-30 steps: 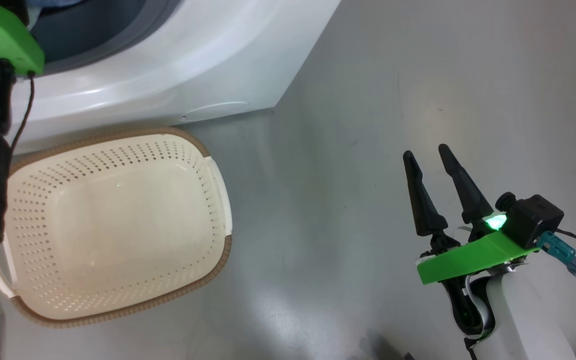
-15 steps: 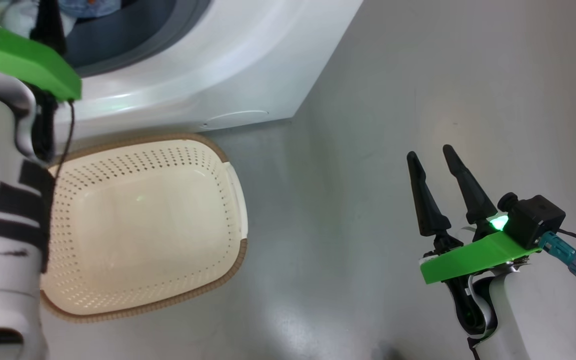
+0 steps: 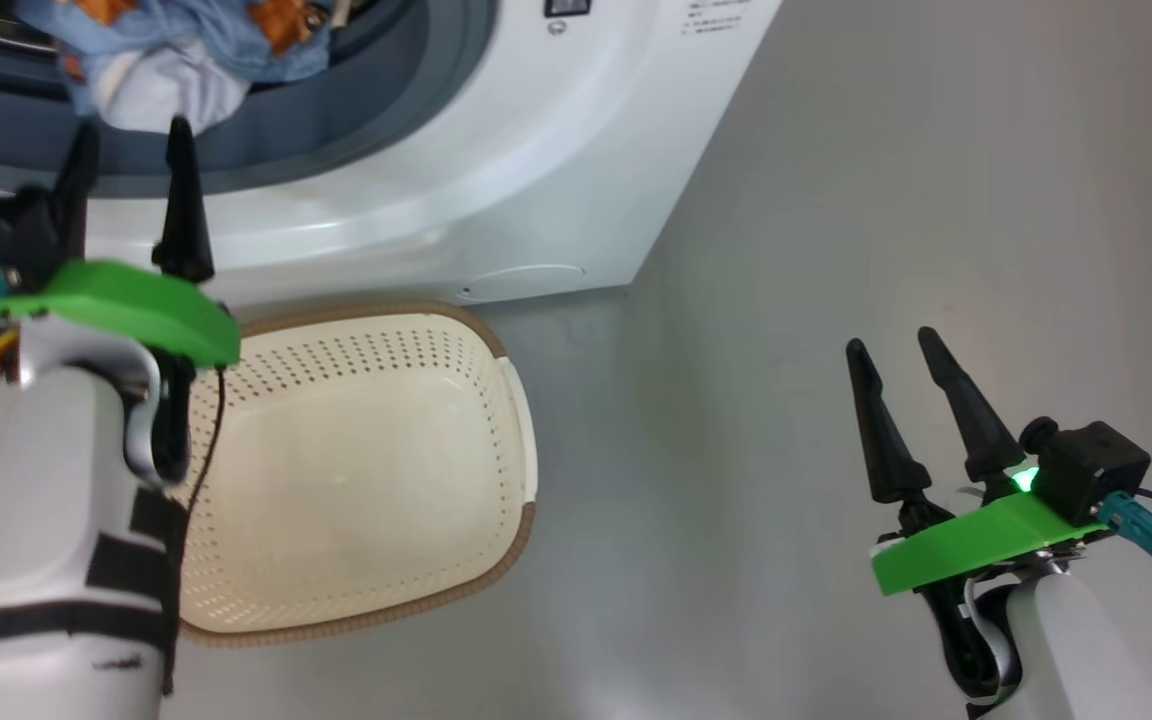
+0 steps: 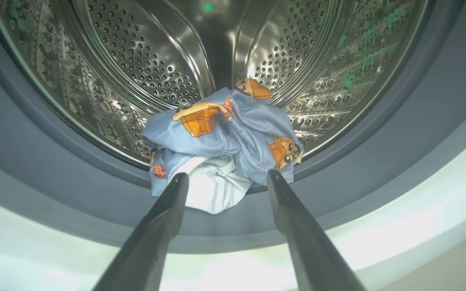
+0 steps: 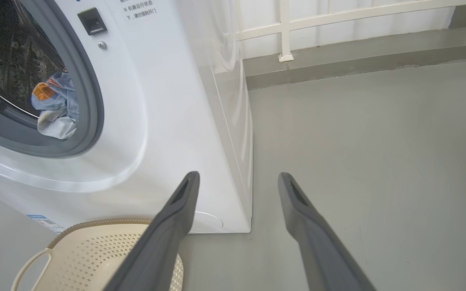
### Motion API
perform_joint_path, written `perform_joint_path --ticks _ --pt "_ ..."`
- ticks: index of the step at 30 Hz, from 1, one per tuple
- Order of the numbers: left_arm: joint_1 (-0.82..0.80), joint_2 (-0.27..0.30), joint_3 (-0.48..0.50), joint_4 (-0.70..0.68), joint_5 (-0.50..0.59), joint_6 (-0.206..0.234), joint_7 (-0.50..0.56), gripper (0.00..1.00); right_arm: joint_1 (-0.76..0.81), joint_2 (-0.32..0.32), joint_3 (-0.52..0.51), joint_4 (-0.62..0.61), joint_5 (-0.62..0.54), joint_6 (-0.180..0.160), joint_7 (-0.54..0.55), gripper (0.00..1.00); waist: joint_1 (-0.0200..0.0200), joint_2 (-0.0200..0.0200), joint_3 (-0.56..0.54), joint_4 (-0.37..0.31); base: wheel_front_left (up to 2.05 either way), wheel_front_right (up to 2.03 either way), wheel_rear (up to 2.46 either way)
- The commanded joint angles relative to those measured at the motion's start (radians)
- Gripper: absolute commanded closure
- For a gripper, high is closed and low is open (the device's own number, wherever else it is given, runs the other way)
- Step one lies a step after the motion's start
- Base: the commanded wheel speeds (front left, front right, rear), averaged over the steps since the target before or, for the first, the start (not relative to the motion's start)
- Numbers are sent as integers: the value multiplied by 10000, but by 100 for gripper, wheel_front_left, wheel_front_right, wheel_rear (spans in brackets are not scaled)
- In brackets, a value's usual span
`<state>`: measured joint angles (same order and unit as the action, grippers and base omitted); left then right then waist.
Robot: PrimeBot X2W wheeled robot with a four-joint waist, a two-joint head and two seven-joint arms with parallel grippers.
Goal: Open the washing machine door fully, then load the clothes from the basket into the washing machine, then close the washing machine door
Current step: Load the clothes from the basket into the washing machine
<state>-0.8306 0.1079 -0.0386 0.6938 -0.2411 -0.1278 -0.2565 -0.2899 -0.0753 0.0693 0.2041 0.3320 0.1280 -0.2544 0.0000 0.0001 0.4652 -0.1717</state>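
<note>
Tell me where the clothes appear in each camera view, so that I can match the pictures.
Head view: clothes at top left, in the mouth of the washing machine.
Left wrist view: clothes at centre, on the lower lip of the drum.
Right wrist view: clothes at the left edge, inside the opening.
Shared landmark: the grey gasket ringing them.

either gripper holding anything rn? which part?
Nothing is held. The left gripper is open, fingers spread in front of the clothes lying at the washing machine drum mouth, none pinched. The right gripper is open and empty above the floor.
</note>
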Motion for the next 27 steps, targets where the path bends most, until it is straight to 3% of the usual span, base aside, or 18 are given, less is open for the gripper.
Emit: perform_joint_path --ticks 1,27 --pt "400 257 335 -452 148 -19 -53 0 267 -111 133 -178 -158 27 -74 0 0 -1 -261 233 0 0 0" --pt "5234 -186 1205 -2942 483 -28 -53 0 1614 -637 -387 98 -267 27 -74 0 0 -1 -2177 813 0 0 0"
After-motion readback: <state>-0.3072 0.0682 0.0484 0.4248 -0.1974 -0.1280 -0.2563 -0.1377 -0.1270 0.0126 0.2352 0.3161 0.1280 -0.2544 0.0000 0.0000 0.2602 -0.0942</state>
